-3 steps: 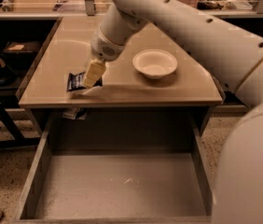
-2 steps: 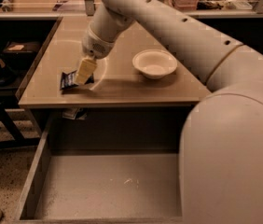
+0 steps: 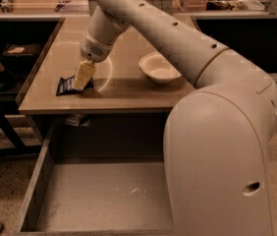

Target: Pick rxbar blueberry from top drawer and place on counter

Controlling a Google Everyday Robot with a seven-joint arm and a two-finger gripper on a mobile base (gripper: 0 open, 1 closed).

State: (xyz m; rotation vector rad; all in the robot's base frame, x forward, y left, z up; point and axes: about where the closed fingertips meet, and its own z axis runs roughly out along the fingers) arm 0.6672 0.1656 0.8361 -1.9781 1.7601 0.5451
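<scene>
The rxbar blueberry (image 3: pixel 66 86), a dark wrapper with white lettering, lies at the front left of the tan counter (image 3: pixel 128 90). My gripper (image 3: pixel 83 76) reaches down from the arm onto the bar's right end and is starting to open, with the bar resting on or just above the counter. The top drawer (image 3: pixel 34 181) is pulled out below the counter. Its speckled grey floor shows nothing lying on it, and my arm hides its right part.
A white bowl (image 3: pixel 159 68) sits on the counter right of the gripper. My large arm (image 3: pixel 217 146) fills the right foreground. A dark stand (image 3: pixel 1 117) is left of the counter. Cluttered shelves run along the back.
My gripper has moved left along the counter's front edge, taking the bar with it. My arm has swung nearer the camera and covers more of the drawer.
</scene>
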